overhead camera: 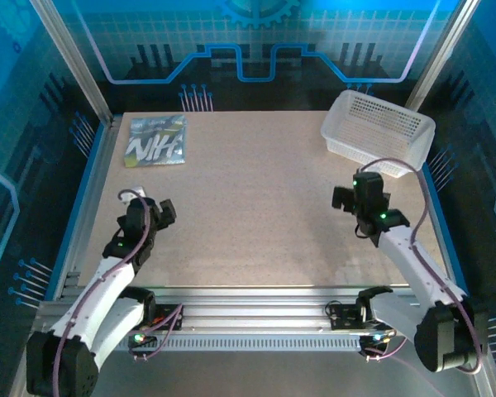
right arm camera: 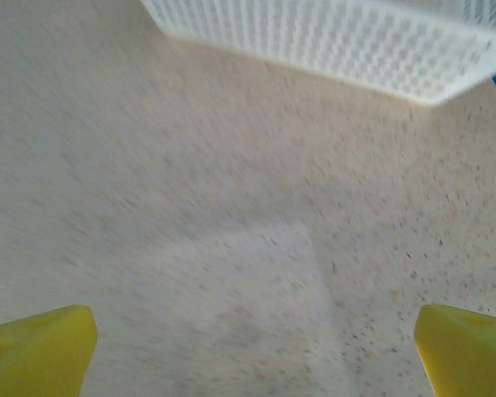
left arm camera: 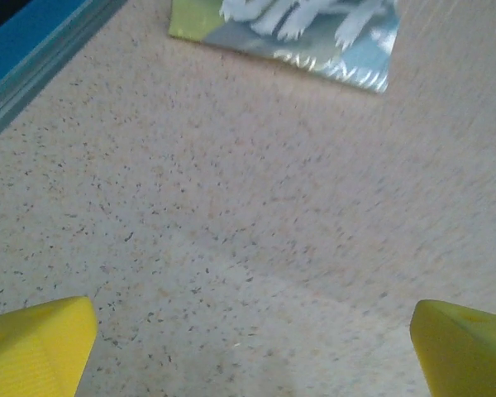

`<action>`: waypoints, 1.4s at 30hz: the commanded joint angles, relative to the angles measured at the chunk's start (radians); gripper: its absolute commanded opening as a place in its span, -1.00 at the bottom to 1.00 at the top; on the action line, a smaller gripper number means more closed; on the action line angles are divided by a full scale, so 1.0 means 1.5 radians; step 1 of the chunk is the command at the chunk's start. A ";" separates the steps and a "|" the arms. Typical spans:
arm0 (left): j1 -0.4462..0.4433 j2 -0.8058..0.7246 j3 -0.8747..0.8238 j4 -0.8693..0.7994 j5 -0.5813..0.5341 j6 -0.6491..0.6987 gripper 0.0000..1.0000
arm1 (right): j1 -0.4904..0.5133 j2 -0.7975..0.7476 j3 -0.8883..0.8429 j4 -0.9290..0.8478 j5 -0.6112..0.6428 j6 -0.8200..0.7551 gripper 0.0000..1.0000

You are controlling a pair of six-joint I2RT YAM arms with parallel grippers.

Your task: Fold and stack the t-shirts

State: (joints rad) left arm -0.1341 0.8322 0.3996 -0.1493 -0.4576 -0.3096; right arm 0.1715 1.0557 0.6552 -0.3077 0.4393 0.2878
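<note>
Left gripper: yellow-tipped jaws wide apart, empty, over the speckled beige tabletop at 8 o'clock. Right gripper: jaws likewise spread, holding nothing, at 3 o'clock. Pale grey-blue t-shirt: folded into a flat squarish packet, white block-letter print uppermost, yellow-green tinge at one corner; lies at 10 o'clock, well apart from both grippers. White plastic lattice basket: 1 o'clock corner, set askew.

White plastic lattice basket sits at far right corner of speckled beige worktop, skewed to its edges. Blue edge strip borders worktop's left side.
</note>
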 commanded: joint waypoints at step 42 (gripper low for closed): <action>0.079 0.479 -0.031 0.748 0.146 0.179 0.98 | -0.052 0.298 -0.165 0.737 -0.119 -0.165 1.00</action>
State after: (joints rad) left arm -0.0093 1.5623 0.3386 0.9730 -0.2447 -0.0677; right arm 0.0807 1.4975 0.3893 0.7784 0.2356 0.0547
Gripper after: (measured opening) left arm 0.989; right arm 0.998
